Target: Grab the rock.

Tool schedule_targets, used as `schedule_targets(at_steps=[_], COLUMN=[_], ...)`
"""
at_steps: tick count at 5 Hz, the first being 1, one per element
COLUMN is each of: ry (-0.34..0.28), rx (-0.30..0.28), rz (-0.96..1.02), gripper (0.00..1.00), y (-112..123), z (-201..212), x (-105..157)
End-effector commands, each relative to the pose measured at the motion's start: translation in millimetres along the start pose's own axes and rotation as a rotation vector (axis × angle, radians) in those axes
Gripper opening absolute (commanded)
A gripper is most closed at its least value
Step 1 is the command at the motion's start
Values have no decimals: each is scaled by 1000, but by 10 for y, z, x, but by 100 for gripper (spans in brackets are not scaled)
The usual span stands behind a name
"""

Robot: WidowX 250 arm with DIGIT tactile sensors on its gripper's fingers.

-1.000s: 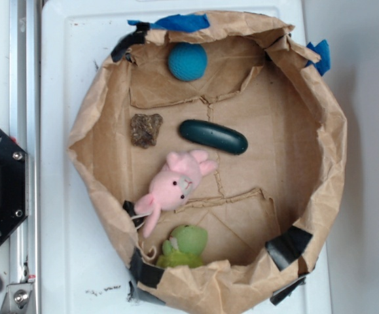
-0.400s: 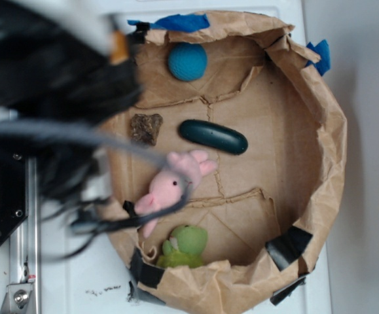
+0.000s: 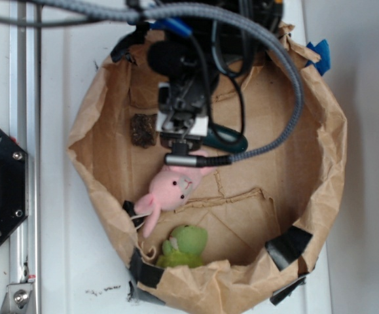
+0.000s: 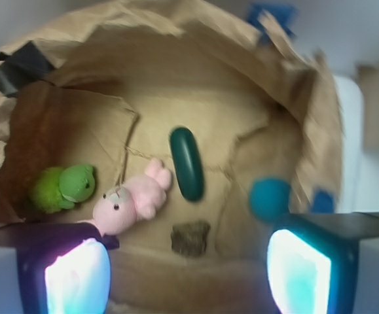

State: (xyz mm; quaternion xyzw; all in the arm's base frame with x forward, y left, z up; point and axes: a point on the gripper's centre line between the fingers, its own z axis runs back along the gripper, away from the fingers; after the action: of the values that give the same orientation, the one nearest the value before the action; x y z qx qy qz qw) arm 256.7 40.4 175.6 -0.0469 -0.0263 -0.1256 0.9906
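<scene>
Rock [image 3: 143, 130]: small, rough, brown-grey lump on the floor of the paper enclosure, left of centre in the exterior view; untouched. In the wrist view it lies low in the middle [image 4: 190, 237], between the two finger pads and beyond them.
Pincer [image 4: 188, 275]: spread; two lit pads [image 4: 78, 278] sit wide apart at the bottom corners of the wrist view, nothing between them. In the exterior view the arm's head hangs over the enclosure just right of the rock; its tips are not discernible there.
Paper enclosure [image 3: 330, 140]: crumpled brown paper wall forming a ring, patched with black and blue tape, standing on the white bench [image 3: 65, 261].
Green oblong piece [image 4: 186, 163]: smooth, dark, lying beyond the rock in the wrist view; largely covered by the arm in the exterior view.
Pink plush rabbit [image 3: 171, 188]: lies near the rock, feet towards the green oblong piece.
Green plush toy [image 3: 185, 245]: against the enclosure wall, beside the rabbit.
Blue ball [image 4: 269, 198]: near the wall, blurred in the wrist view; hidden by the arm in the exterior view.
Cabling [image 3: 287, 72]: grey sheathed hose arcs over the enclosure.
</scene>
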Motion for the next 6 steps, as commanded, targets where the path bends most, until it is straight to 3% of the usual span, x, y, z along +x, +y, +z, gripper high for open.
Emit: schedule_targets(at_steps=[1,3,4,5,6], ry=[-28,-28,4,12,18], rx=[14,14,108,93,116], rz=[11,11,-15,-91,-128], gripper=[100,100,100,100,100], y=[1,1,-140,-286,-355], z=[58,58,-226,-399,-512], x=[19,19,18,17,17])
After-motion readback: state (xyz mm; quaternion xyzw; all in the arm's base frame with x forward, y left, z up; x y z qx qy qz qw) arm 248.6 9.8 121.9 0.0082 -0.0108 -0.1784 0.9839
